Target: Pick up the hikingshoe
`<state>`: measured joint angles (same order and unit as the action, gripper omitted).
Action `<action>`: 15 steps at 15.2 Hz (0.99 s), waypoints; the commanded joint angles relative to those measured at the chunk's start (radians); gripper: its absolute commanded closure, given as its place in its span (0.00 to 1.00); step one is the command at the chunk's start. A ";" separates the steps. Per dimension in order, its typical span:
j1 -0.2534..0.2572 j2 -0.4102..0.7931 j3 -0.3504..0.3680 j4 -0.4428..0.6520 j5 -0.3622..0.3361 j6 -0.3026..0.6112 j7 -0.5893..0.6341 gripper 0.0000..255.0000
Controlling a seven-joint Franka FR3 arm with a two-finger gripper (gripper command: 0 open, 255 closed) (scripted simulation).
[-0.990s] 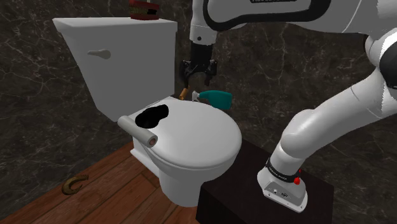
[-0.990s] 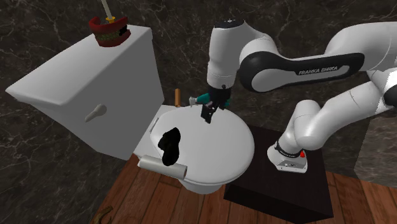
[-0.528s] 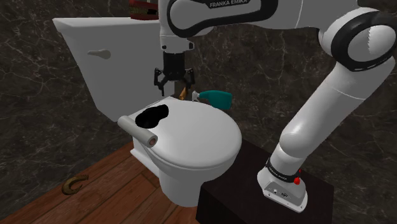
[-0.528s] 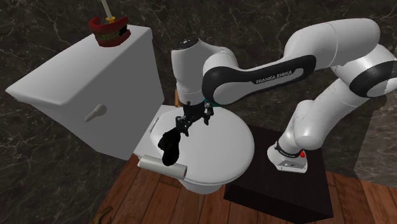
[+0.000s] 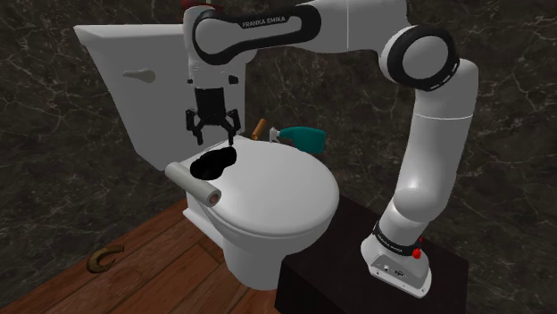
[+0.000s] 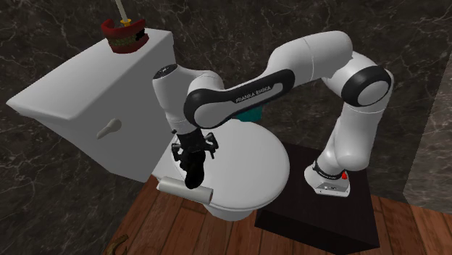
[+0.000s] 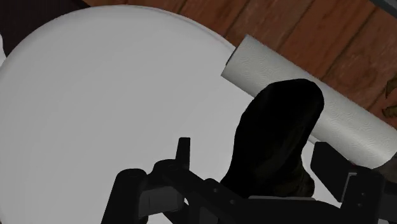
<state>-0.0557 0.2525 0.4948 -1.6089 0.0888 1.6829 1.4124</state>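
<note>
At the shoulder view's upper left stood the white cistern (image 5: 161,62). Below it, left of centre, a paper roll (image 5: 195,183) lay along the left edge of the closed toilet lid (image 5: 277,192). Just right of the roll, the hiking shoe (image 5: 214,161) rested on the lid's upper-left part. It was drawn as a flat black shape with no laces or sole to make out, and whether it touched the roll could not be told. Directly above it hung the gripper (image 5: 211,136), pointing down, its jaws spread wide and empty. In the wrist view the shoe lay between the two fingers (image 7: 183,153), closer to the one on the roll's side and with a clear gap to the other, so nothing was clasped yet. Further right in the shoulder view a teal bottle (image 5: 303,138) lay behind the lid, and the dark stand (image 5: 357,276) sat at the lower right. As a hiking shoe, it would likely be fairly weighty for its size, with a stiff sole and a softer upper that gives under pressure. The firmest hold would probably be across its narrow width at mid-foot or heel, low enough to catch the sole's edge. The smooth lid could let the shoe slide under a lopsided squeeze, and the finger beside the roll might nudge the roll off.
</note>
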 commanded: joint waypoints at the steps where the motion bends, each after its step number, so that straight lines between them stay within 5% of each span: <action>1: 0.022 0.109 -0.013 0.100 -0.016 -0.018 0.094 0.00; 4: 0.052 0.218 -0.033 0.211 -0.022 -0.041 0.184 0.00; 13: 0.050 0.233 -0.038 0.131 -0.027 0.052 0.169 0.00; 14: 0.050 0.233 -0.038 0.131 -0.027 0.052 0.170 1.00; 15: 0.050 0.233 -0.038 0.131 -0.027 0.052 0.170 1.00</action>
<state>-0.0056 0.4853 0.4570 -1.4774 0.0625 1.7339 1.5823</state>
